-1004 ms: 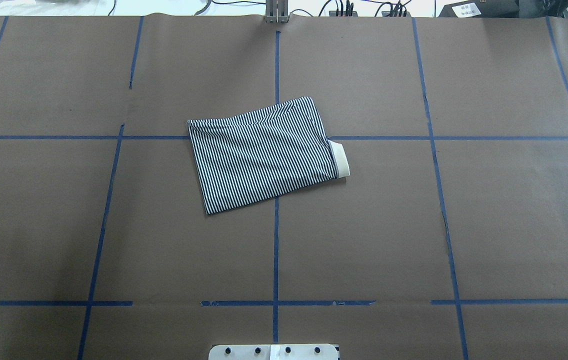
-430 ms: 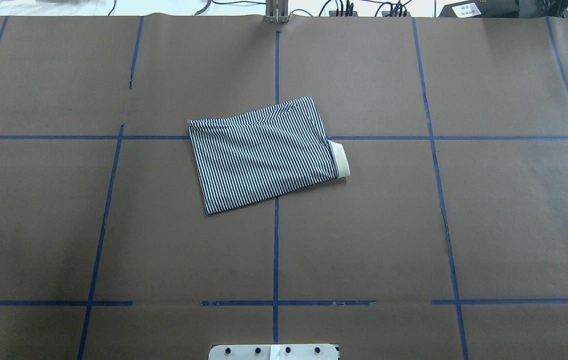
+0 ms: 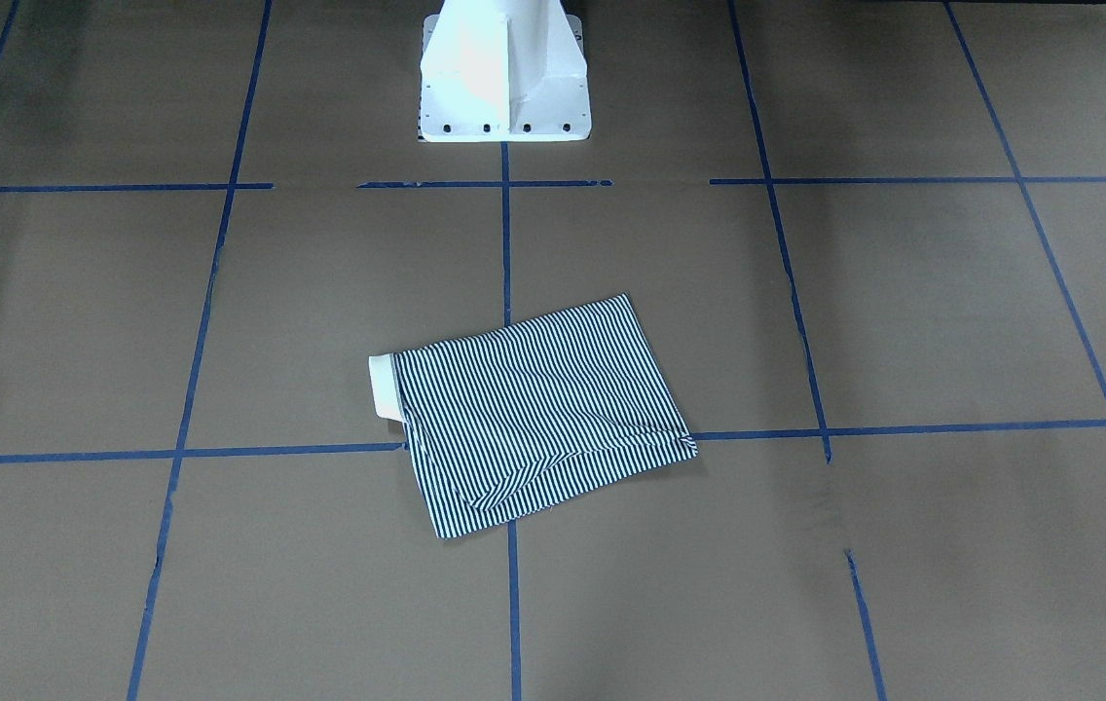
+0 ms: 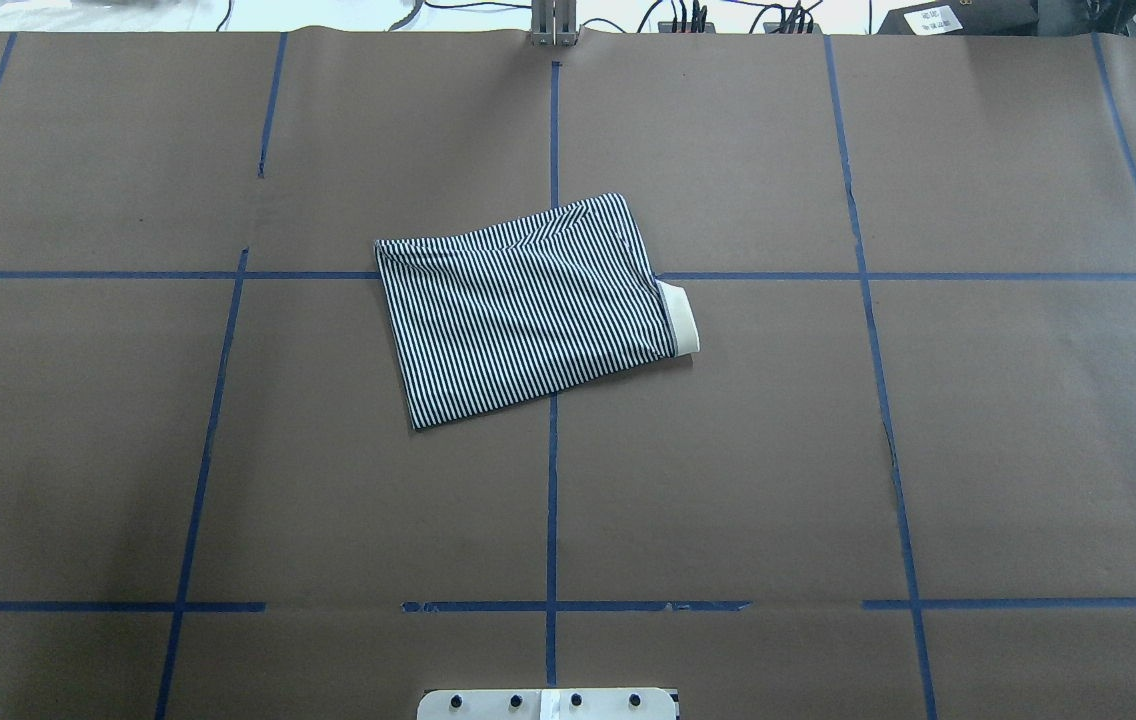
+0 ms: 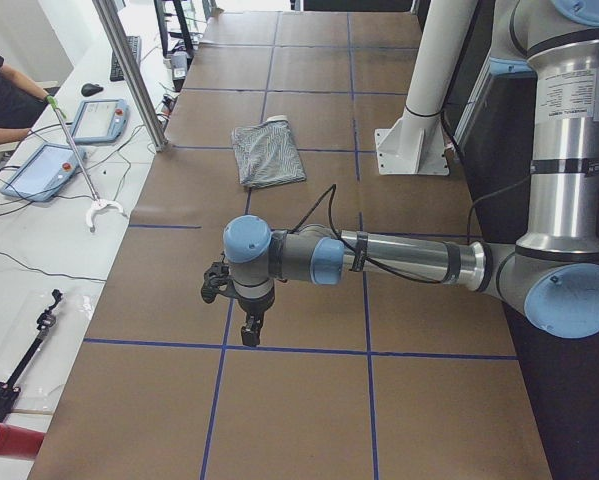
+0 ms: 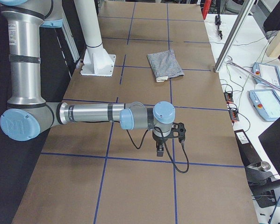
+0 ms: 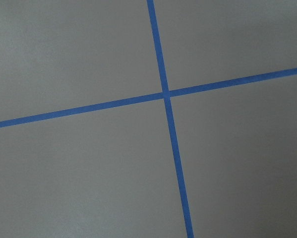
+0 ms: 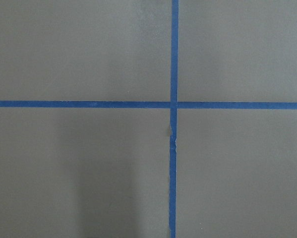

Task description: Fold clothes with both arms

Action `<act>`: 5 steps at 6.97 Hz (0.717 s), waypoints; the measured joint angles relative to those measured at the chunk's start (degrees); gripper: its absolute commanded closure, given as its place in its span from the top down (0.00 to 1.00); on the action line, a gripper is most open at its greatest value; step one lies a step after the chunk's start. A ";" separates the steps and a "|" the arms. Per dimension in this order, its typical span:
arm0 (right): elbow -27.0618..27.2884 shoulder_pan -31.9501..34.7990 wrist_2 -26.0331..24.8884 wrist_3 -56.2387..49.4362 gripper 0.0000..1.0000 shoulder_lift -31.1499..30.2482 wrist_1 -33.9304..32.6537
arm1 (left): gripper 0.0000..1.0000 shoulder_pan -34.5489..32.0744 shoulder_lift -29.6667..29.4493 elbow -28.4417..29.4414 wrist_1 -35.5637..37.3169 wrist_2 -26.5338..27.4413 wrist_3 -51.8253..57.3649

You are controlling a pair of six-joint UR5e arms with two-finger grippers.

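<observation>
Brown-papered table [image 4: 978, 450], gridded with blue tape [image 4: 551, 500], carries a folded striped polo shirt [image 4: 528, 310], perhaps its collar [image 4: 683, 318] protruding, and a white pedestal [image 3: 504, 78].

Folded striped shirt [image 4: 528, 310] flat on brown table [image 4: 978, 450], cream collar [image 4: 680, 318] protruding right.

The folded polo shirt [image 4: 518, 305] is showing thin navy-and-white stripes running on a slant, with a cream collar [image 4: 683, 318] peeking out at one edge. Brown paper is covering the table [image 4: 928, 450], and blue tape lines [image 4: 551, 500] are crossing it in a grid. The pedestal [image 3: 502, 68] is gleaming white. The left arm [image 5: 409, 258] and the right arm [image 6: 88, 113] are both showing silver-grey tubes with light-blue joint caps. The left gripper [image 5: 251, 328] and right gripper [image 6: 160, 150] are showing black, like their cables.
</observation>
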 measured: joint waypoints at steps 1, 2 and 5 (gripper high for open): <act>0.00 0.00 0.00 0.00 1.00 0.00 0.00 | 1.00 0.00 0.05 0.00 -0.05 -0.21 -2.57; 0.00 0.00 0.00 -0.01 1.00 0.00 0.00 | 1.00 -0.01 0.06 0.03 -0.21 -0.28 -4.29; -0.05 0.00 0.00 -0.13 1.00 0.00 0.21 | 1.00 0.05 0.03 0.07 -0.42 -0.40 -5.17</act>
